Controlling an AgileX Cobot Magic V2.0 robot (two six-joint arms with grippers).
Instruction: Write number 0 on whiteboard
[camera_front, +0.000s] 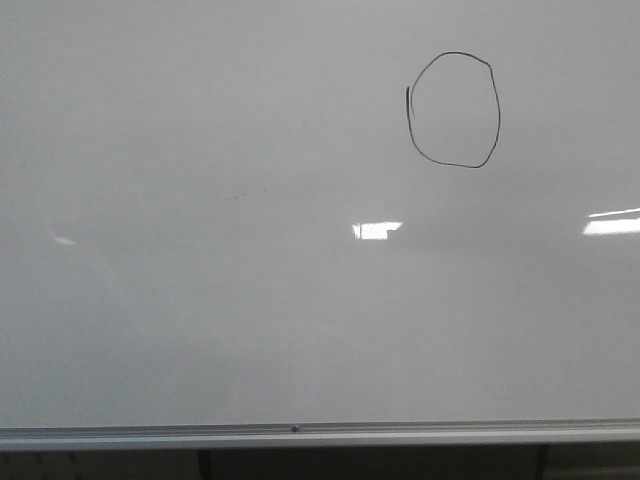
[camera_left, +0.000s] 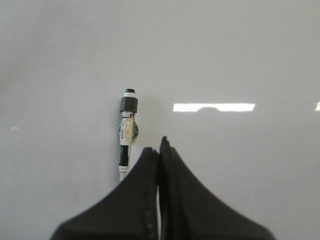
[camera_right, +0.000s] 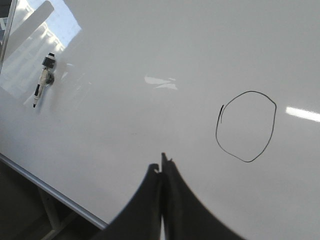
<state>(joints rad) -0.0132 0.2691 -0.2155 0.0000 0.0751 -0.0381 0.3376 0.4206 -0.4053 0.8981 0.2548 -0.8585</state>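
The number 0 (camera_front: 454, 110) is a thin black oval outline at the upper right of the whiteboard (camera_front: 250, 300) in the front view, with a short overlap stroke on its left side. It also shows in the right wrist view (camera_right: 246, 127). No gripper shows in the front view. My left gripper (camera_left: 159, 145) is shut and empty; a black-and-white marker (camera_left: 127, 131) sits on the board just beyond its fingertips. My right gripper (camera_right: 162, 162) is shut and empty, apart from the 0. The marker (camera_right: 43, 80) is far off in that view.
A silver aluminium rail (camera_front: 300, 433) runs along the board's near edge, and it shows in the right wrist view (camera_right: 50, 192) too. Bright rectangular light reflections (camera_front: 376, 230) lie on the glossy surface. Dark space is below the rail.
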